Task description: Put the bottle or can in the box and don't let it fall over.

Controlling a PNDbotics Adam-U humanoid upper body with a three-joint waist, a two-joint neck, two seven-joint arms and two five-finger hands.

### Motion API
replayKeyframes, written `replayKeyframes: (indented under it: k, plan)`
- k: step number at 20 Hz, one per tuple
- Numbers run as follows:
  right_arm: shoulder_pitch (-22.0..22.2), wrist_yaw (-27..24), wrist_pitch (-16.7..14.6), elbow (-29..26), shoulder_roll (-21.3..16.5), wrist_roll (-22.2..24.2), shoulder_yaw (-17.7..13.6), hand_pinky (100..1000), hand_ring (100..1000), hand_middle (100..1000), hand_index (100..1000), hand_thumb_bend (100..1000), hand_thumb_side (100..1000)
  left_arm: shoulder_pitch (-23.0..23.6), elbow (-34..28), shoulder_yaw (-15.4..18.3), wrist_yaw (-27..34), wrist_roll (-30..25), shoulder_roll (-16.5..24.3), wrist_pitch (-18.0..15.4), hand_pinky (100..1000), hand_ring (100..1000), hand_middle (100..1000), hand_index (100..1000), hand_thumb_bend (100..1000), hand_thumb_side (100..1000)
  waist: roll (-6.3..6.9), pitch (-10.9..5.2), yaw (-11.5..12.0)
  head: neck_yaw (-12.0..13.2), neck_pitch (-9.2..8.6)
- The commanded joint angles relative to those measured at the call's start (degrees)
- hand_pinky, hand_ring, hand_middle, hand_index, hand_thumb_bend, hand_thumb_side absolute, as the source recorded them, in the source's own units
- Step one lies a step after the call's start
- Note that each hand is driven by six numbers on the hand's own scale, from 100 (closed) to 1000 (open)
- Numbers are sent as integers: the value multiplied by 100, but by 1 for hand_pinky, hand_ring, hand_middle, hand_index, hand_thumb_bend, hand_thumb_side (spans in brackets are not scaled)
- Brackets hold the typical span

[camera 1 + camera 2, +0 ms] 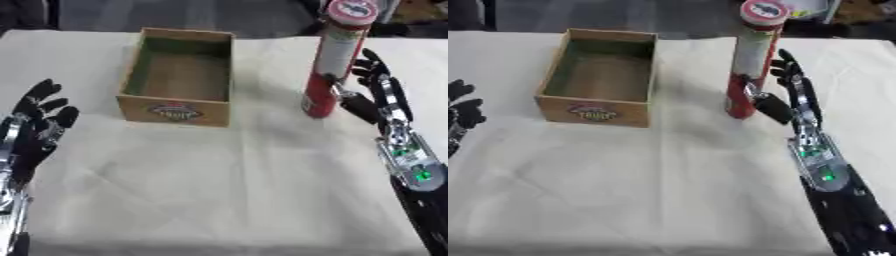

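Right of the box (179,77), left eye view: tall red-and-white can (334,65) upright on the cloth, our right hand (378,95) beside it, fingers straight, thumb touching low, nothing gripped. Left hand (39,117) idle, relaxed. Right eye view: we should grasp nearer mid-height, since a tall can probably tips easily, and keep it vertical.

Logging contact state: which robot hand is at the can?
The right robot hand, open beside the upright red-and-white can; the left robot hand idles far from it.
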Motion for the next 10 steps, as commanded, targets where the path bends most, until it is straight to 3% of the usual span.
replayKeyframes:
  k: [1,10]
  plan:
    - [-169,-9,-51,15,-15,-11,-19,914,869,840,1000,430,413,-58,-76,-24,8,-30,70,-6,757,858,879,960,732,643,76,-144,14,-19,-22]
    - [-316,-3,-108,110,76,25,13,914,869,840,1000,429,416,-59,-77,-27,7,-40,67,-10,757,858,880,961,733,644,74,-132,39,-32,-19]
